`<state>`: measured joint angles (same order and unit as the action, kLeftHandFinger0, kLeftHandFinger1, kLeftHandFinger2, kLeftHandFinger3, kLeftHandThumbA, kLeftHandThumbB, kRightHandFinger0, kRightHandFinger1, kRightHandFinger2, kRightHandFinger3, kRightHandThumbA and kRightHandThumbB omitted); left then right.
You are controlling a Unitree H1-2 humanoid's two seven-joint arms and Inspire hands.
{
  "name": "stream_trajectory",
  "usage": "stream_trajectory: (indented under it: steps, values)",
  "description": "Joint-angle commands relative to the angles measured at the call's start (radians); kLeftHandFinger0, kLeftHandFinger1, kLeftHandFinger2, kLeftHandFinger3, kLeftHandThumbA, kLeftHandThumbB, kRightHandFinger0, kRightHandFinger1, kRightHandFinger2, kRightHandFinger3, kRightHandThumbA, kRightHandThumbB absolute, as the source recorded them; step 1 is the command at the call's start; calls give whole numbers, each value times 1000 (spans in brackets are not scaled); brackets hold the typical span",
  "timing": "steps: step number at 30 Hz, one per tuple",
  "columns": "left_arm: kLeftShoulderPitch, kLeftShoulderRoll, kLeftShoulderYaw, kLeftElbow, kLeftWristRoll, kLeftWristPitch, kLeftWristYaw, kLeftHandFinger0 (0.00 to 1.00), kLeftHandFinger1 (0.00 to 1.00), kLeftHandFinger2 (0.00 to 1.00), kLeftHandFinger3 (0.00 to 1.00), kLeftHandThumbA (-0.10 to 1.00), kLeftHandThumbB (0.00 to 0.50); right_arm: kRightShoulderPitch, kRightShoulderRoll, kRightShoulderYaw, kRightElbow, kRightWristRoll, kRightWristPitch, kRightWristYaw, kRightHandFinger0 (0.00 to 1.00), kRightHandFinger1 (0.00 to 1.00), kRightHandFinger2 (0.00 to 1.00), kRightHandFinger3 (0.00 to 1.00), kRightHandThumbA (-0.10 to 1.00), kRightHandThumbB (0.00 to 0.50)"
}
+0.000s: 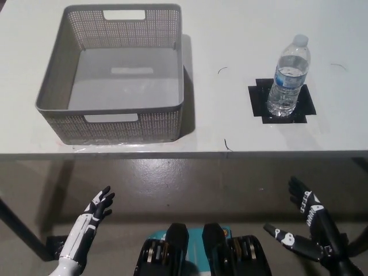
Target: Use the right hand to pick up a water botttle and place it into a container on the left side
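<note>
**Bottle upright on black square, both hands low**

Bottle (289,77) stands upright on a black square (280,103) at the table's (230,34) right. Gray basket (115,72) sits on the left, well apart. Right hand (305,221) and left hand (95,213) hang below the table edge, fingers spread, holding nothing.

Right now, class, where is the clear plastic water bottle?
The clear plastic water bottle stands upright on a black square mat at the table's right, apart from the grey basket.
</note>
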<state>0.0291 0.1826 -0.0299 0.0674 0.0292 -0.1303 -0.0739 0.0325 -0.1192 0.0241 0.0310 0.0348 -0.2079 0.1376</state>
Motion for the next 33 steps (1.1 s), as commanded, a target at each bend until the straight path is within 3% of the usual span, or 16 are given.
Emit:
stream_trajectory:
  steps: [1,4,7,13,16,19,20,23,28,29,33]
  values:
    - [2,3,7,-40,-7,-31,-8,1000,1000,1000,1000,1000,98,-10,20,-40,-105,-26,-127,-60,1000,1000,1000,1000,912,243]
    - [2,3,10,-28,-9,-49,-7,1000,1000,1000,1000,1000,99,-45,27,-72,-187,-73,-82,-96,1000,1000,1000,1000,951,301]
    - [4,2,12,-37,-6,-38,-2,1000,1000,1000,1000,1000,101,-88,23,-96,-222,-79,-49,-106,1000,1000,1000,1000,1000,327]
    - [7,-1,10,-30,-9,-41,-5,1000,1000,1000,1000,1000,111,-195,4,-141,-224,-63,-9,-116,1000,1000,1000,1000,1000,355]
    - [11,-1,10,-26,-4,-50,-2,1000,1000,1000,1000,1000,102,-263,-2,-163,-223,-116,55,-146,1000,1000,1000,1000,1000,393]
    - [9,0,9,-22,-8,-49,-5,1000,1000,1000,1000,1000,109,-327,-23,-178,-181,-100,86,-140,1000,1000,1000,1000,1000,388]
    - [9,-1,9,-23,-8,-47,-5,1000,1000,1000,1000,1000,112,-334,-25,-179,-175,-99,89,-140,1000,1000,1000,1000,1000,343]
    - [10,-2,9,-22,-11,-49,-7,1000,1000,1000,1000,1000,107,-427,-47,-193,-70,-76,114,-143,1000,1000,1000,1000,1000,413]
    - [9,-3,10,-19,-10,-52,-5,1000,1000,1000,1000,1000,107,-532,-80,-187,56,-111,174,-156,1000,1000,1000,1000,1000,465]
    - [10,-2,11,-17,-12,-56,-5,1000,1000,1000,1000,1000,109,-565,-88,-180,97,-104,207,-145,1000,1000,1000,1000,1000,496]
    - [12,-2,10,-22,-12,-52,-7,1000,1000,1000,1000,1000,110,-642,-100,-157,213,-127,229,-153,1000,1000,1000,1000,1000,500]
